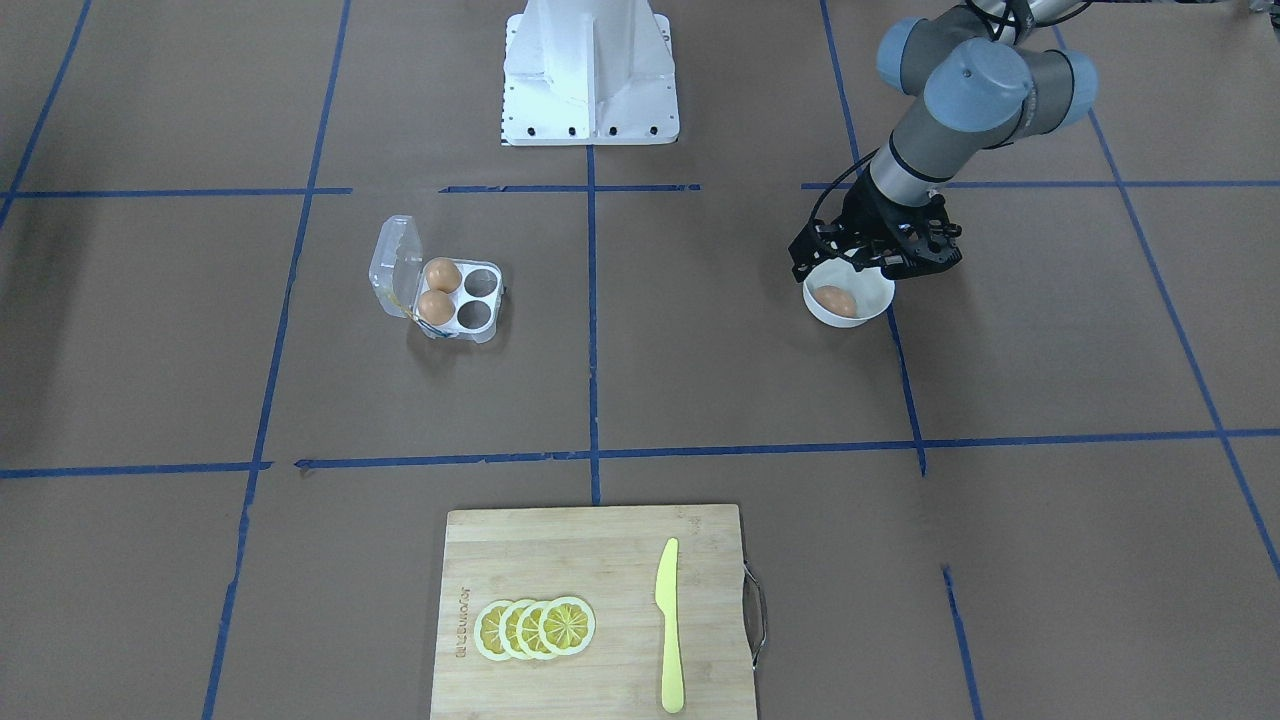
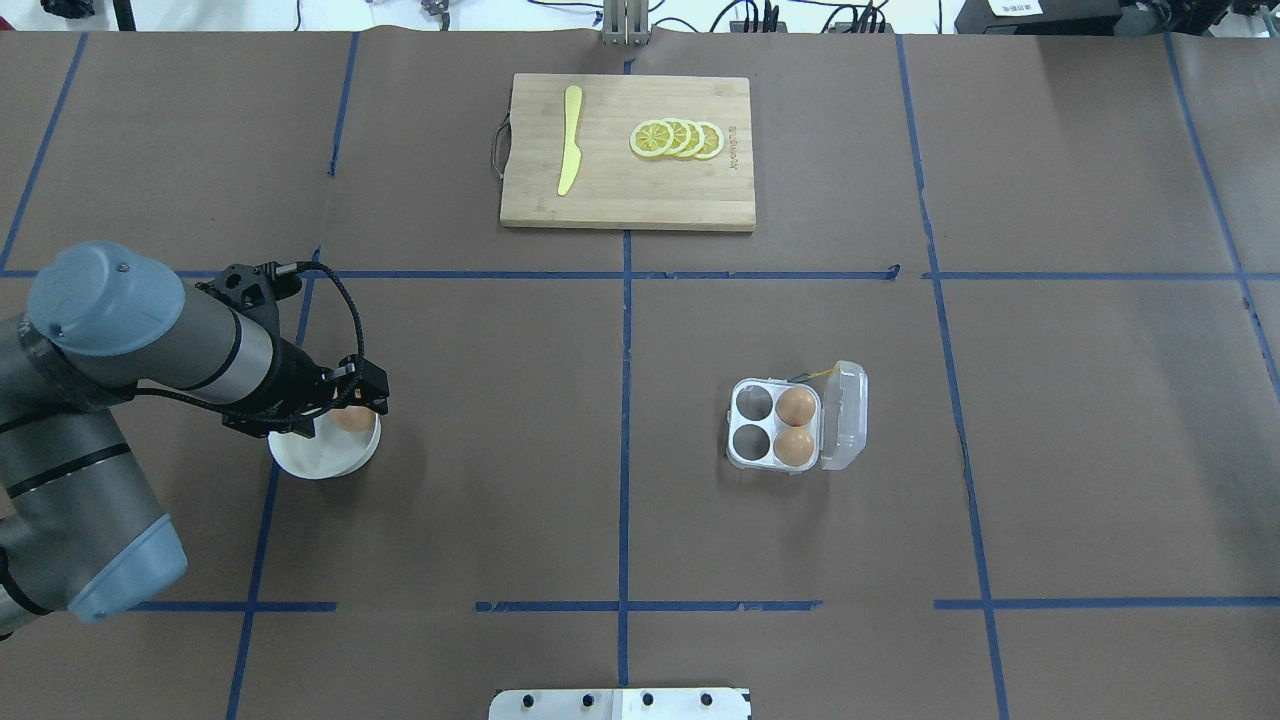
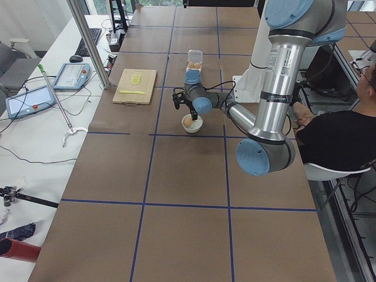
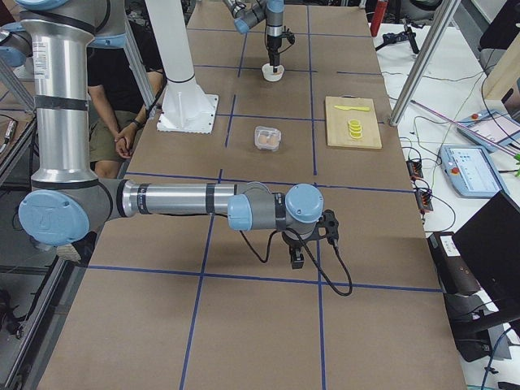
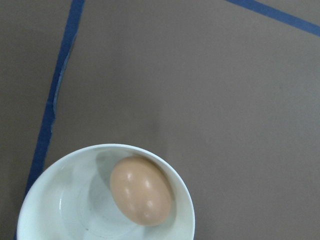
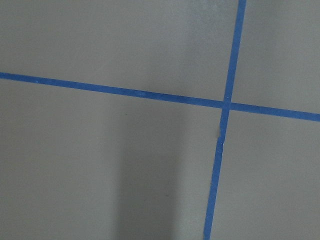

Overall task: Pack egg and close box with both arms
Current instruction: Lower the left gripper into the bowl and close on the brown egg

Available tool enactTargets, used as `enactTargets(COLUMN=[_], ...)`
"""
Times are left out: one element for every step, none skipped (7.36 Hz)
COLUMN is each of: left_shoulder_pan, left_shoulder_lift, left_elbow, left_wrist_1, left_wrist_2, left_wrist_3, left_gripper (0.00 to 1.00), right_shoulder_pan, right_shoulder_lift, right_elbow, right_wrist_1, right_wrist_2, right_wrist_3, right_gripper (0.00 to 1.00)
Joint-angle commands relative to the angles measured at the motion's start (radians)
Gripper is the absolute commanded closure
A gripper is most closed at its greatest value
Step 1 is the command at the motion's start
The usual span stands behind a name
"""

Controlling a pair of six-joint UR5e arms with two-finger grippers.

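Observation:
An orange-brown egg (image 1: 835, 300) lies in a round white bowl (image 1: 858, 318); it also shows in the overhead view (image 2: 352, 419) and the left wrist view (image 5: 141, 190). My left gripper (image 1: 868, 262) hangs just above the bowl, open and empty, and its fingers do not show in the wrist view. The clear box (image 1: 472, 298) stands apart across the table with its lid (image 2: 846, 415) open. Two eggs (image 2: 796, 427) fill the cups next to the lid, and the other two cups are empty. My right gripper (image 4: 297, 258) shows only in the exterior right view, low over bare table; it is open and empty.
A wooden cutting board (image 1: 560, 560) with lemon slices (image 1: 535, 628) and a yellow knife (image 1: 669, 625) lies at the operators' side. The white pedestal (image 1: 590, 75) stands at the robot's edge. A seated person (image 3: 335, 141) is beside the table.

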Motion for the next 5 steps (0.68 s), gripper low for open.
enactTargets(left_shoulder_pan=[0.003, 0.004, 0.004, 0.004, 0.004], left_shoulder_lift=[-0.002, -0.002, -0.002, -0.002, -0.002], left_elbow=[-0.003, -0.003, 0.000, 0.001, 0.003], left_wrist_1=[0.060, 0.071, 0.073, 0.079, 0.079], left_wrist_2=[0.029, 0.037, 0.039, 0.039, 0.039], left_wrist_3=[-0.002, -0.002, -0.014, -0.017, -0.017], left_gripper=[0.26, 0.26, 0.26, 0.30, 0.30], right_shoulder_pan=[0.000, 0.000, 0.000, 0.000, 0.000], right_shoulder_lift=[-0.001, -0.001, -0.001, -0.001, -0.001], right_elbow=[0.001, 0.001, 0.001, 0.001, 0.001], right_wrist_1=[0.000, 0.000, 0.000, 0.000, 0.000], right_wrist_2=[0.000, 0.000, 0.000, 0.000, 0.000], right_wrist_3=[0.000, 0.000, 0.000, -0.001, -0.001], right_gripper=[0.00, 0.00, 0.00, 0.00, 0.00])
